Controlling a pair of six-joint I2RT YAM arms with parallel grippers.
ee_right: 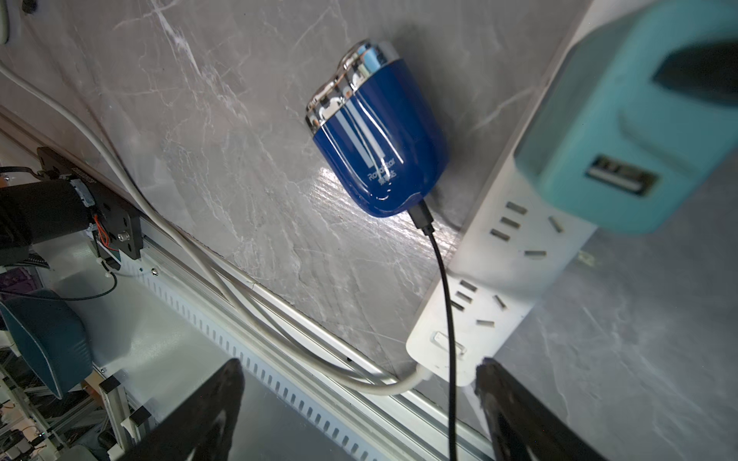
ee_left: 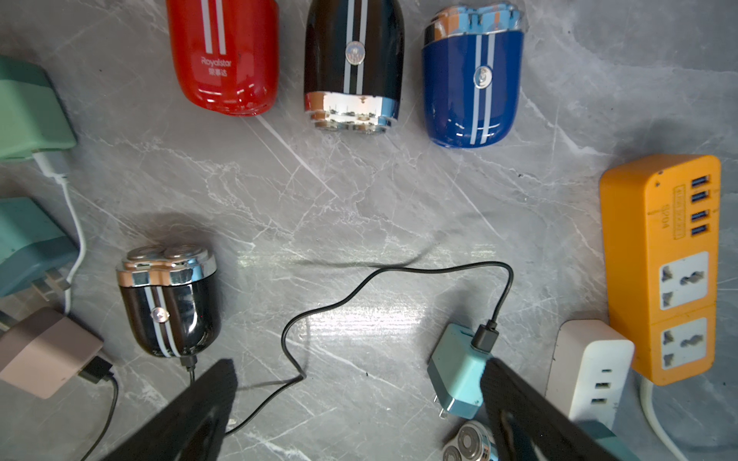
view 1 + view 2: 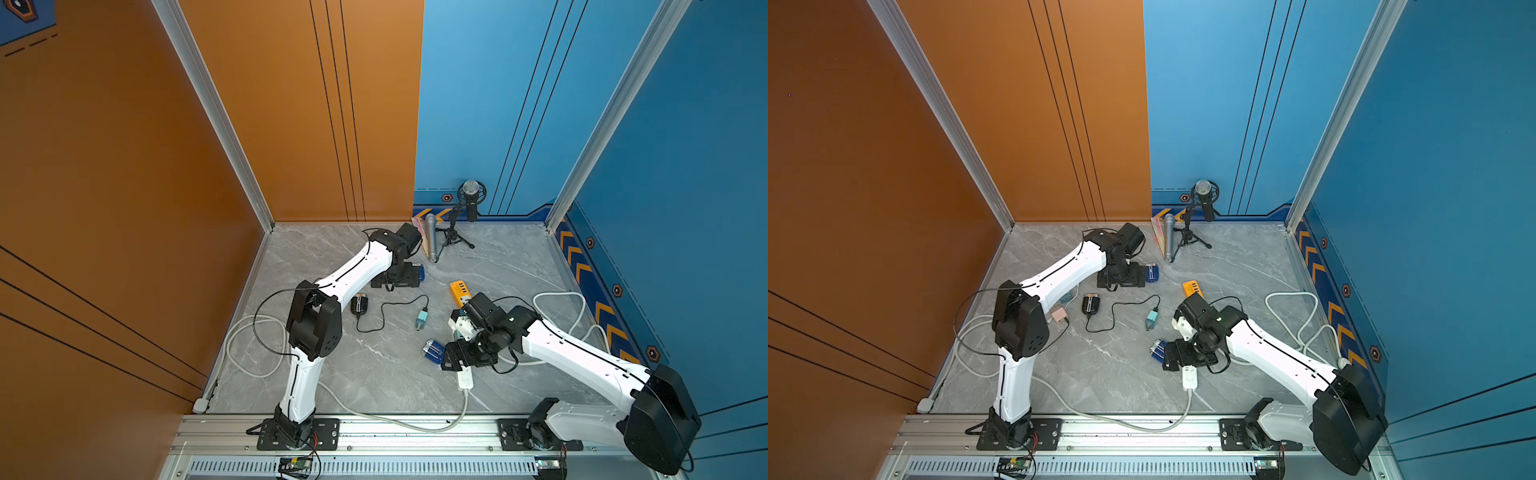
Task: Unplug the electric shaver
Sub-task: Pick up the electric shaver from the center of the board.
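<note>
The electric shaver point(image 1: 379, 139), blue, lay on the marble surface point(image 1: 239, 159) just beside the white power strip point(image 1: 491, 279), its black cord point(image 1: 445, 279) seated in its base and running through the gap of the right pincer point(image 1: 358, 371), whose jaws stood wide apart, holding nothing. The teal adapter point(image 1: 599, 119) in the strip showed an empty USB port, but a black plug still sat in the adapter; what remained was probably pulling it out without snagging the cord. The left pincer point(image 2: 358, 365) hung apart and empty, well off.

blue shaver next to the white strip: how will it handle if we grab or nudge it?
Probably slippery: the blue shaver has a glossy, rounded shell. Likely to rock or slide when pushed, since it lies on a curved face. Its plugged-in black cable looks floppy, so it should trail along.
</note>
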